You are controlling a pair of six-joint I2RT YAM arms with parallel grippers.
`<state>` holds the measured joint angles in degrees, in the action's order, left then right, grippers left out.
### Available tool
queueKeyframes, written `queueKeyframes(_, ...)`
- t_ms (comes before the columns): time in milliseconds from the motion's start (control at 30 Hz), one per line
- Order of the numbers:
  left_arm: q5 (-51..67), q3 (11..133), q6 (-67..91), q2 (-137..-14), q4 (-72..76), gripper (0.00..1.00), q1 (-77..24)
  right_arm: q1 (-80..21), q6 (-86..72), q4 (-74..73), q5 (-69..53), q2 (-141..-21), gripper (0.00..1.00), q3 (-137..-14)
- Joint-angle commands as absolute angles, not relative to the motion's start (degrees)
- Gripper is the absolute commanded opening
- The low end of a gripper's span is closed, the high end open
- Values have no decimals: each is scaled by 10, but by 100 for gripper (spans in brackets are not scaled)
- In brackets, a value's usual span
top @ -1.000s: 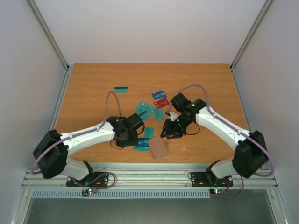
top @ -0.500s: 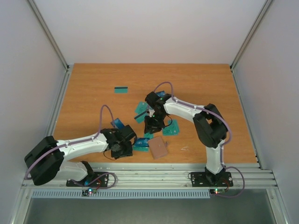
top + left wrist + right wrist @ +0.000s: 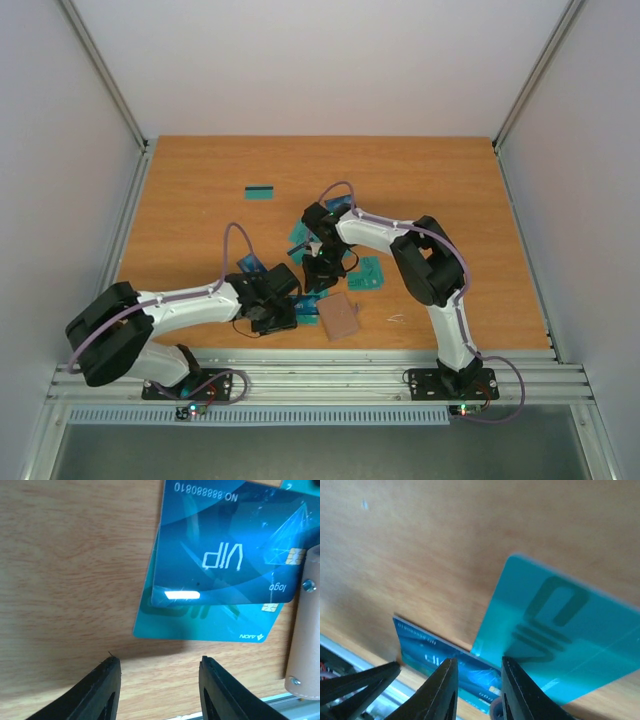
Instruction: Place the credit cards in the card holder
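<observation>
Wooden tabletop lying inside white-walled enclosure. Aluminium rail running along tabletop's near edge. Slotted white strip sitting just in front of tabletop, beyond rail.

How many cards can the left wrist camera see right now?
2: a blue VIP card lying on top of a teal card, just ahead of the left fingers. A teal sliver at the top right corner may be a third.
</observation>
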<state>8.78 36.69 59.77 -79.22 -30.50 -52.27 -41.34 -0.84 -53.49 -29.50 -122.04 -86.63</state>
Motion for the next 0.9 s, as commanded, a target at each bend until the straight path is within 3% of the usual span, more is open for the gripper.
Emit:
queueKeyframes(0, 71, 345, 612, -814, -270, 44, -526, -447, 1, -526, -302, -1235, 27, -825)
queueKeyframes(567, 62, 271, 607, -760, -234, 41, -482, -487, -159, -462, -391, -1209, 26, -745)
queueKeyframes(867, 59, 303, 570, -763, -253, 40, -483, -486, -132, -509, -343, -1186, 26, -777)
